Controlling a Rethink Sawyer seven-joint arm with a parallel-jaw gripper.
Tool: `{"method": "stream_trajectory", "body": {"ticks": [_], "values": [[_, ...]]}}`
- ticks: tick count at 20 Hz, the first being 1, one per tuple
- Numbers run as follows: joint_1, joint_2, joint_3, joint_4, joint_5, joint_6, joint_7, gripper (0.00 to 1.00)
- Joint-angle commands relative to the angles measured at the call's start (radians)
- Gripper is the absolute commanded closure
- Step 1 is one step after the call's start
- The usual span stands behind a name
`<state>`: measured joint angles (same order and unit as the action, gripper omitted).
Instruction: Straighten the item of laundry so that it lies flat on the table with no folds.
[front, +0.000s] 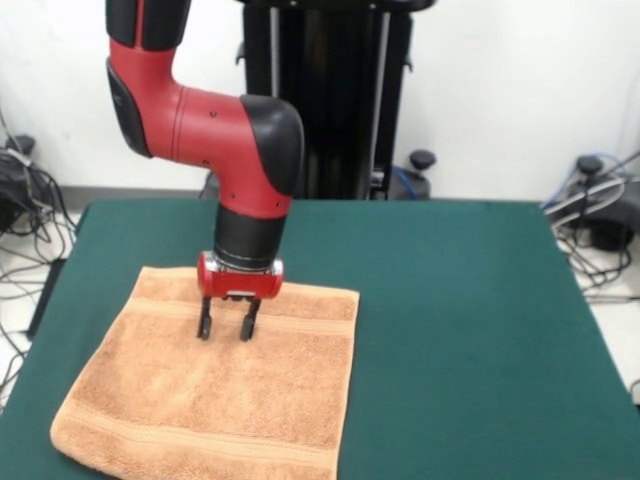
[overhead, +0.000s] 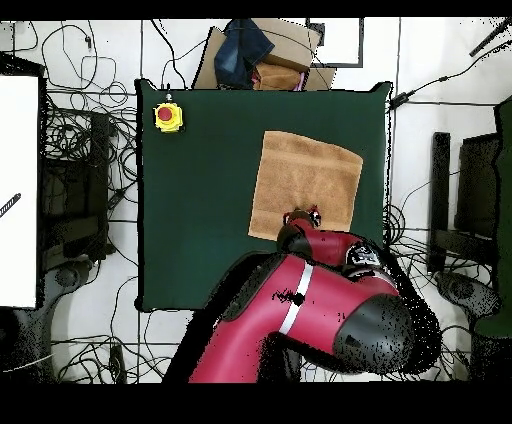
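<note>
The table (front: 470, 300) had a dark green matte top. A peach-orange towel (front: 250, 400) lay spread on it, apparently flat, with woven bands near two opposite edges. In the overhead view a yellow box with a red button (overhead: 168, 117) sat near one corner, well apart from the towel.

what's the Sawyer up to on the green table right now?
The red and black arm has its gripper down on a peach-orange terry towel, fingers open, tips on or just above the cloth near its far woven band. The towel lies spread and looks nearly flat on the dark green table, towards one side. A yellow box with a red button sits at a table corner.
</note>
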<state>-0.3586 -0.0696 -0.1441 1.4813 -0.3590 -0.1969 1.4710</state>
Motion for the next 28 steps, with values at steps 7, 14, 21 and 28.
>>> {"method": "stream_trajectory", "body": {"ticks": [7, 14, 21, 28], "values": [[-0.016, 0.224, -0.130, 0.128, -0.062, 0.122, 0.090, 0.00], [-0.035, 0.249, -0.142, 0.137, -0.077, 0.057, 0.091, 0.00], [-0.050, 0.254, -0.145, 0.137, -0.085, 0.079, 0.070, 0.00], [-0.031, 0.241, -0.156, 0.151, -0.061, 0.186, 0.049, 0.00]]}}
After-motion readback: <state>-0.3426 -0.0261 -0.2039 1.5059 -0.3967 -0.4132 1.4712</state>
